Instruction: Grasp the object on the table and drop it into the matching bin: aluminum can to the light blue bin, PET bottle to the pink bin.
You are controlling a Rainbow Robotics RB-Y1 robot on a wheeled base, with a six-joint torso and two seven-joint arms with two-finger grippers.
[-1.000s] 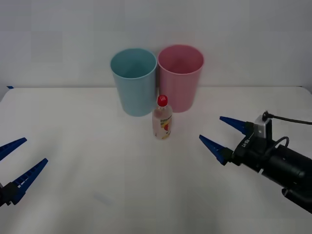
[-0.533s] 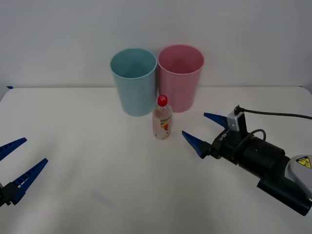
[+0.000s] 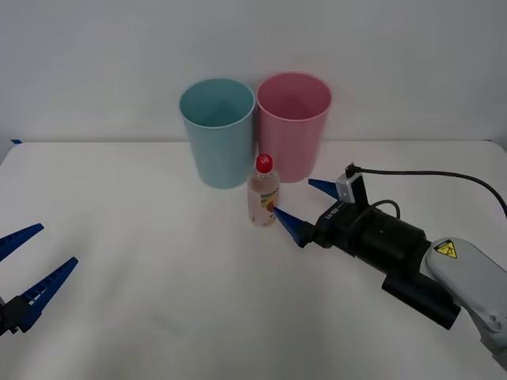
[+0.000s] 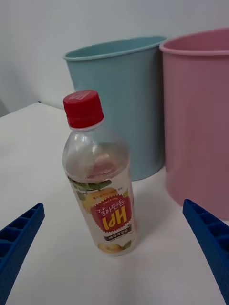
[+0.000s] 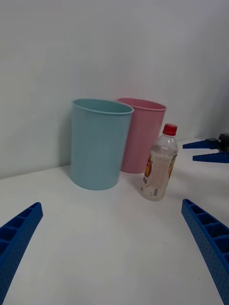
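The PET bottle [image 3: 264,192] stands upright on the white tabletop [image 3: 158,237], just in front of the gap between the light blue bin [image 3: 217,131] and the pink bin [image 3: 293,125]. The right gripper [image 3: 305,207] is just beside the bottle on its right side, its jaws open wide, one finger tip very near the label. The left gripper [image 3: 24,273] rests at the near left edge, also with open jaws.

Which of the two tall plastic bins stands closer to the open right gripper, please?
The pink plastic bin, on the right gripper's side; the light blue bin stands beyond it.
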